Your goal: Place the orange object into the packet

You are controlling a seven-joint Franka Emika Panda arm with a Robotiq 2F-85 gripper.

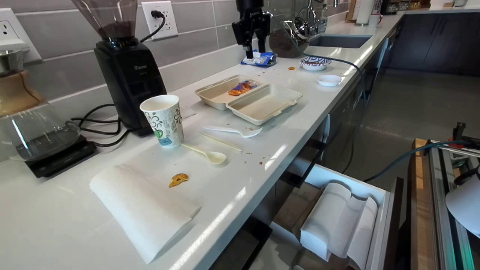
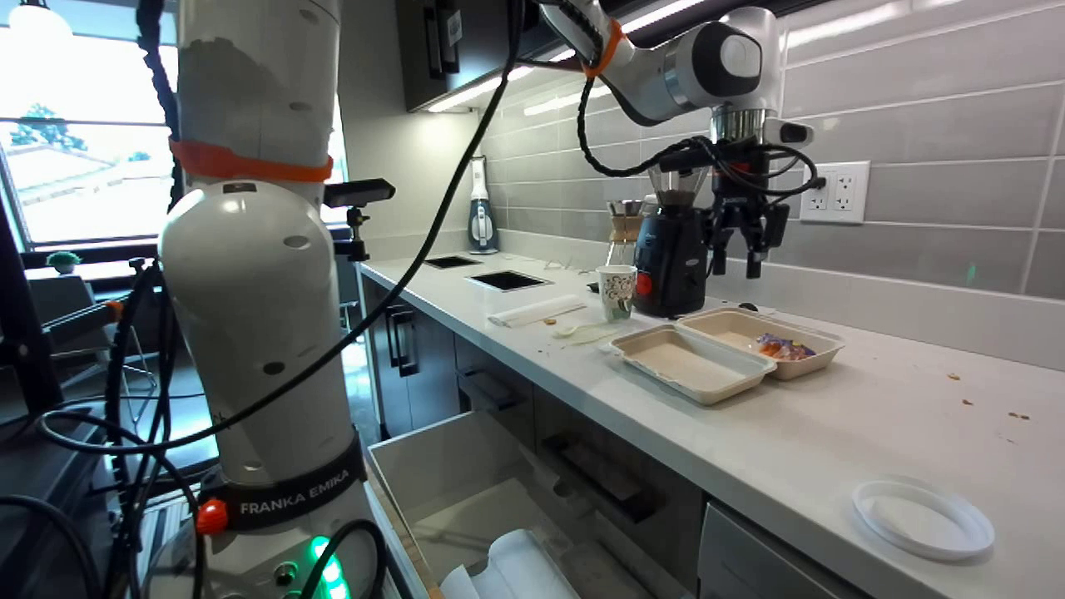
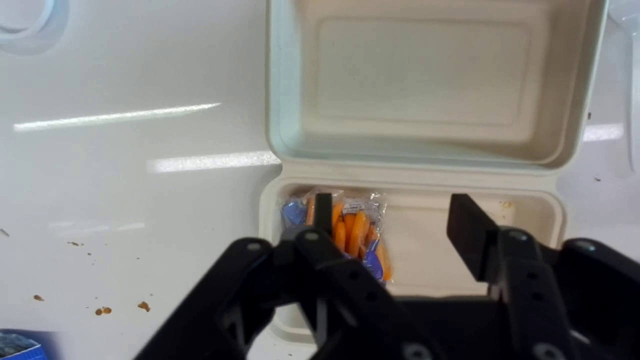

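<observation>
- Grinder (image 1: 127, 82) and paper cup (image 1: 165, 122) stand upright near the packet (image 3: 420, 235); blue wrapper (image 1: 264, 59) and shallow white dish (image 1: 329, 80) lie beyond it in an exterior view.
- Gripper (image 3: 393, 220) raised above the counter (image 1: 217, 187), jaws spread apart; in the wrist view it hides part of the orange object (image 3: 357, 230), bagged, inside one compartment of the packet.
- Count: one packet with two compartments, one orange object, one paper cup, one fork (image 1: 234, 130), one spoon (image 1: 212, 155), one thin stick (image 1: 220, 141), one folded paper (image 1: 138, 206), one orange-brown scrap (image 1: 178, 180).
- Crumbs (image 3: 144, 306): several.

The counter (image 3: 150, 205) is glossy, the snack bag (image 3: 357, 232) shiny plastic.
</observation>
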